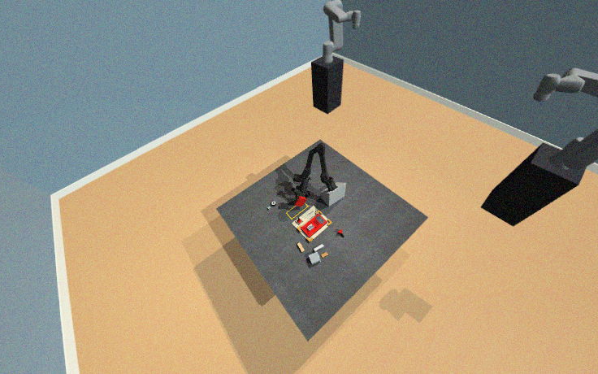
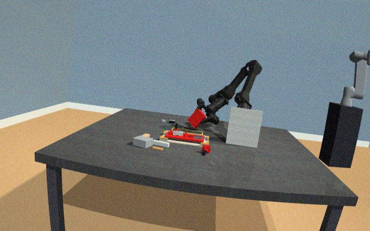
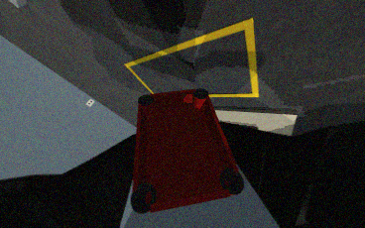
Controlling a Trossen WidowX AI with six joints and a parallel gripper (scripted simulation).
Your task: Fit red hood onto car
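Note:
The red hood (image 1: pixel 300 202) (image 2: pixel 196 118) (image 3: pixel 183 149) is in the air behind the jig, steeply tilted, its hollow underside and dark corner bosses facing the wrist camera. My gripper (image 1: pixel 301 197) (image 2: pixel 199 115) (image 3: pixel 181 134) is shut on the hood, a finger at each side. The red chassis (image 1: pixel 316 223) (image 2: pixel 192 138) sits in the cream jig (image 1: pixel 309 213) (image 2: pixel 185 143), with the pale engine block (image 1: pixel 310 227) (image 2: pixel 178 133) on its deck. The pegs are too small to make out clearly.
A yellow outline (image 3: pixel 252 59) lies behind the jig. A pale upright box (image 1: pixel 336 193) (image 2: pixel 244 127) stands right of the jig. A grey block (image 2: pixel 143 141), white bar (image 2: pixel 161 143), wooden pieces, red part (image 2: pixel 206 148) and wheel (image 2: pixel 172 121) lie around. A dark post (image 2: pixel 176 125) stands at the jig.

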